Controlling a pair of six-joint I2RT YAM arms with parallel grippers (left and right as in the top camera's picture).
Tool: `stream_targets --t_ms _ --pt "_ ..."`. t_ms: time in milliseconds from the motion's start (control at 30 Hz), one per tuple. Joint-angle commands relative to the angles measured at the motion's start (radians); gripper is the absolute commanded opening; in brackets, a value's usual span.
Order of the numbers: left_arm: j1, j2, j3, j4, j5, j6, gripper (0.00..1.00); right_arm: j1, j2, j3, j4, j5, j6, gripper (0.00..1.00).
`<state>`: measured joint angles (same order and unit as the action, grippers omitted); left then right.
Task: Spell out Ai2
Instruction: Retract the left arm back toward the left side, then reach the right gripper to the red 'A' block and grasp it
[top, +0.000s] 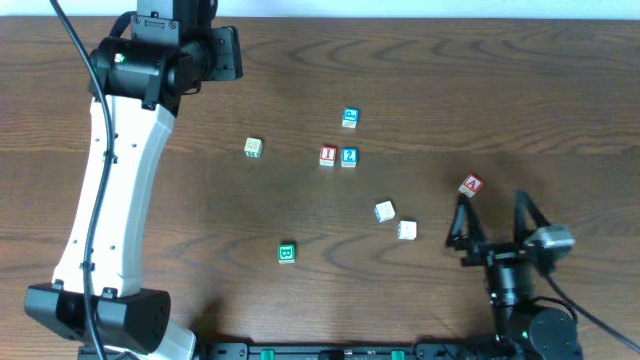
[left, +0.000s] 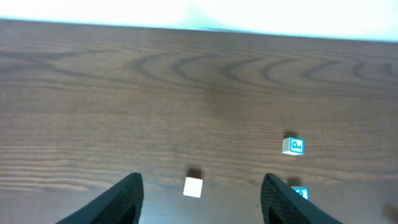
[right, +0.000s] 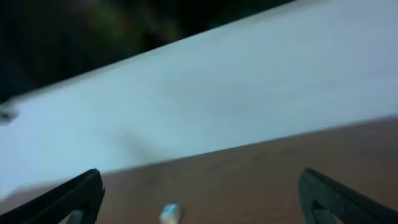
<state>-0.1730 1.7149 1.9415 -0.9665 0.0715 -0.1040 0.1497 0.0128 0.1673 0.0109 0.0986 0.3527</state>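
The red I block (top: 327, 155) and blue 2 block (top: 348, 156) are seen set side by side near mid-table, so two characters are judged placed. The red A block (top: 471, 185) is found well apart from them, just beside a fingertip of the spread, empty right gripper (top: 490, 208). The left gripper (left: 202, 202) is likewise spread and empty. No containers are seen.
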Motion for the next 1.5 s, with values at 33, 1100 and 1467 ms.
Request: stream_targets --t_ms 33,1100,1467 --pt "0.009 0.014 0.01 0.006 -0.004 0.072 0.68 -0.013 0.081 0.005 -0.011 0.175 0.131 0.99" --pt "0.269 0.026 0.0 0.006 0.192 0.086 0.69 -0.195 1.5 0.875 -0.516 -0.415 0.08 0.99" --pt "0.269 0.026 -0.078 0.062 0.225 0.082 0.7 -0.194 1.609 1.067 -0.916 -0.128 0.207 0.99"
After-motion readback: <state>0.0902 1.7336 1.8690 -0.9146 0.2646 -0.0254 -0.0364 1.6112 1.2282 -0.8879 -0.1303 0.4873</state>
